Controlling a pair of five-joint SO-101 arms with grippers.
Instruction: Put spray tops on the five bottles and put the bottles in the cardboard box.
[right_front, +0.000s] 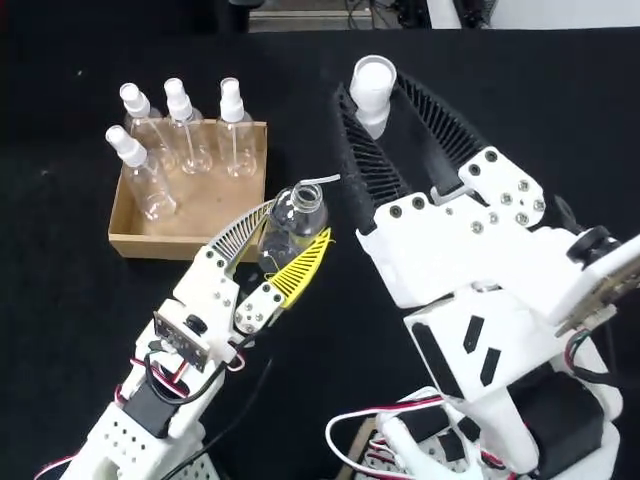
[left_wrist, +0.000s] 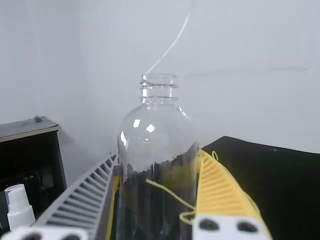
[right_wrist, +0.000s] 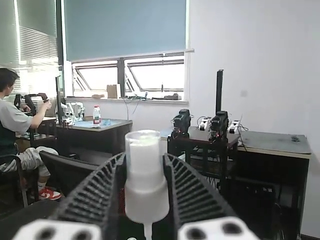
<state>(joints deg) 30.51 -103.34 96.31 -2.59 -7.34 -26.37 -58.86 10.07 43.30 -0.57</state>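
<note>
My left gripper (right_front: 297, 224) is shut on a clear bottle (right_front: 300, 203) with an open neck, held upright just off the cardboard box's (right_front: 180, 243) near right corner. In the left wrist view the bottle (left_wrist: 155, 135) stands between the grey and yellow fingers (left_wrist: 220, 190). My right gripper (right_front: 372, 86) is shut on a white spray top (right_front: 373, 72), up and to the right of the bottle. The top's thin dip tube (right_front: 318, 181) ends close to the bottle's mouth; the tube (left_wrist: 170, 47) rises above the neck. The spray top (right_wrist: 146, 175) sits squeezed between black ribbed fingers.
Several capped spray bottles (right_front: 185, 125) stand in the cardboard box at the left. One of their white tops (left_wrist: 20, 205) shows in the left wrist view. The table is covered in black cloth (right_front: 500, 90). Cables (right_front: 360, 425) lie near the right arm's base.
</note>
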